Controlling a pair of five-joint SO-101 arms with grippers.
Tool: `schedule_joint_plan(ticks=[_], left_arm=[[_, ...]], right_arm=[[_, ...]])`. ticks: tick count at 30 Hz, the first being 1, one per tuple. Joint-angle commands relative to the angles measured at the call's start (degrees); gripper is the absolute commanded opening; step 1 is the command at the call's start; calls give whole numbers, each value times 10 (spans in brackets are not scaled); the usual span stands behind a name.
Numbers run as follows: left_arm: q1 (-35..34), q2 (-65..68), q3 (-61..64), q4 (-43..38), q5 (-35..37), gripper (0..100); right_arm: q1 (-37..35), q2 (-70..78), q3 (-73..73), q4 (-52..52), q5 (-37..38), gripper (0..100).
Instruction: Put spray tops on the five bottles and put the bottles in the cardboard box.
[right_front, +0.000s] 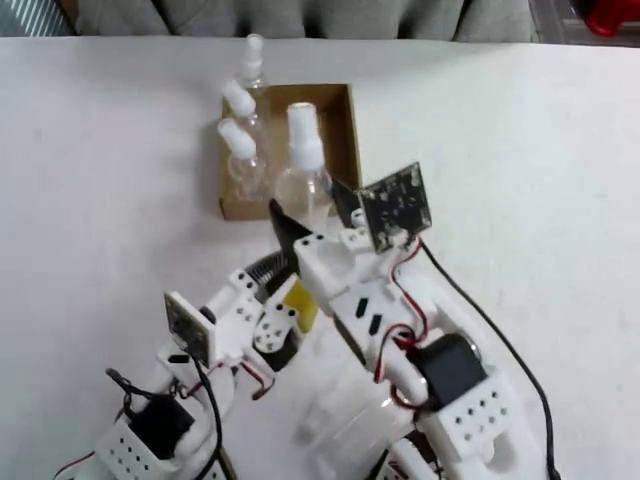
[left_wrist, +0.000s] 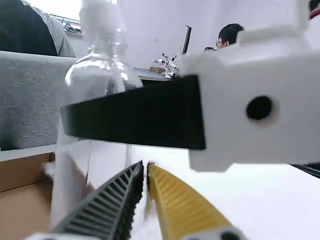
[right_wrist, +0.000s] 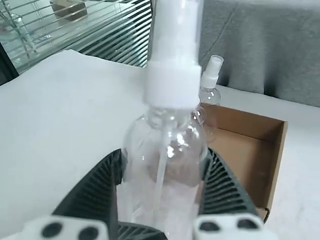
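Grey upholstered couch (right_front: 300, 15) along the far side, plain white table (right_front: 520, 150) in front of it, and the open brown cardboard box (right_front: 338, 125) sitting roughly mid-table.

Progress looks pretty good imo. Three small clear plastic bottles with white spray tops (right_front: 240, 100) are lined up along one side of the box. From overhead they look to be inside it, though I can't say for sure that the farthest one isn't just leaning at the rim.

A fourth clear bottle with a white spray top (right_wrist: 165, 150) is in the right gripper (right_wrist: 162, 195). The black ribbed jaws are clamped on either side of its round belly and the bottle is upright. In the high view it's at the near end of the box, about over the edge. Can't tell whether its base is already touching the box floor or hanging above it.

The left gripper (left_wrist: 145, 172) is just beside the right arm, near the box's near end. Its black and yellow fingers are pressed together with nothing between them, so it's basically idle.

So my read is three bottles done and number four capped and about to be dropped in. That's four by my count, and the task says five, so one more would need a top and a trip to the box.
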Motion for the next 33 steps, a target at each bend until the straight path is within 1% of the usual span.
schedule_joint_plan(ticks=[1, 6, 11, 16, 19, 23, 26, 28, 33], left_arm=[[-18, -3, 7, -8, 0, 20], [-19, -3, 5, 18, -2, 21], [-22, -3, 7, 75, -3, 21], [-59, -3, 6, 81, -3, 21], [-87, -3, 5, 87, -3, 22], [-158, -3, 2, 135, -4, 22], [-242, -3, 0, 193, -4, 22], [-293, -3, 2, 214, -4, 22], [-376, -3, 7, 261, -4, 22]], right_arm=[[-8, -52, -42, 15, 3, 16], [-6, -52, -42, 10, 3, 16], [-4, -58, -42, 7, 7, 16], [3, -55, -42, 6, 35, 16], [29, -51, -32, -32, 35, 16], [65, -25, -11, -103, 38, 16], [89, 33, -10, -145, 55, 16], [106, 77, -11, -192, 56, 16], [146, 184, -14, -302, 60, 16]])
